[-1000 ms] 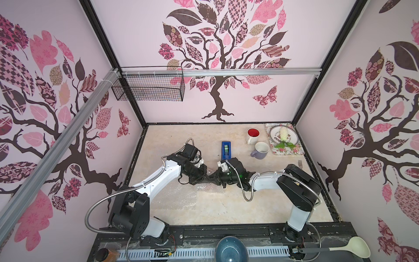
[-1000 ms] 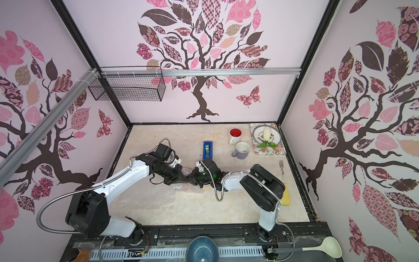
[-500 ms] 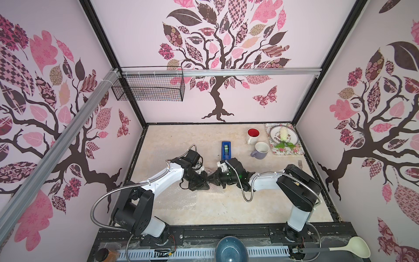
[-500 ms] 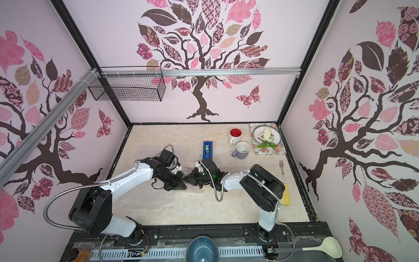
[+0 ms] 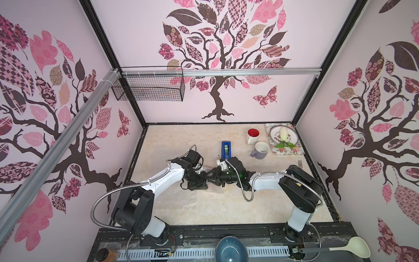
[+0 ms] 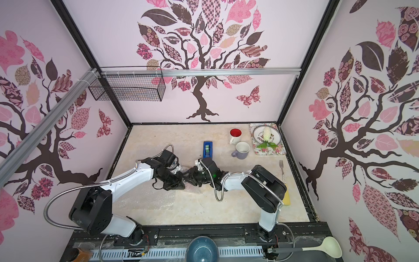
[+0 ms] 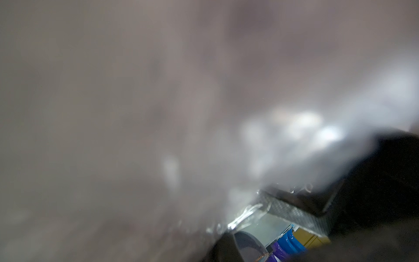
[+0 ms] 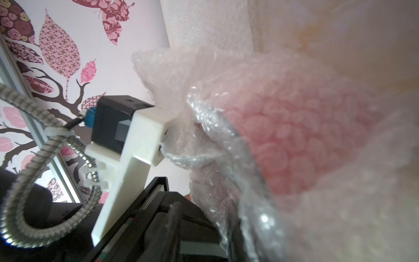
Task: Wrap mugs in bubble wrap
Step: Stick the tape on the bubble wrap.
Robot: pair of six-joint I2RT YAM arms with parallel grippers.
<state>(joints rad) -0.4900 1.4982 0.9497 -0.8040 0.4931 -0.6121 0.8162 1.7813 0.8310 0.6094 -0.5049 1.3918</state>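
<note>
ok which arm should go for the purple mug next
Right. The purple mug stands on the right arm's side, nearer the right gripper; the left gripper sits farther off, shut at the bubble wrap.

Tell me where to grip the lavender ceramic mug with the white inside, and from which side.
Probably the near rim of the lavender ceramic mug, from above: it stands upright, mouth open, so the jaws can straddle its wall. The white ceramic mug with the red inside crowds its far side.

Glossy plastic bubble wrap [image 8: 204,74], smooth ceramic lavender mug [image 5: 259,151], matt tabletop [image 5: 204,211], wire basket [image 5: 149,89]
</note>
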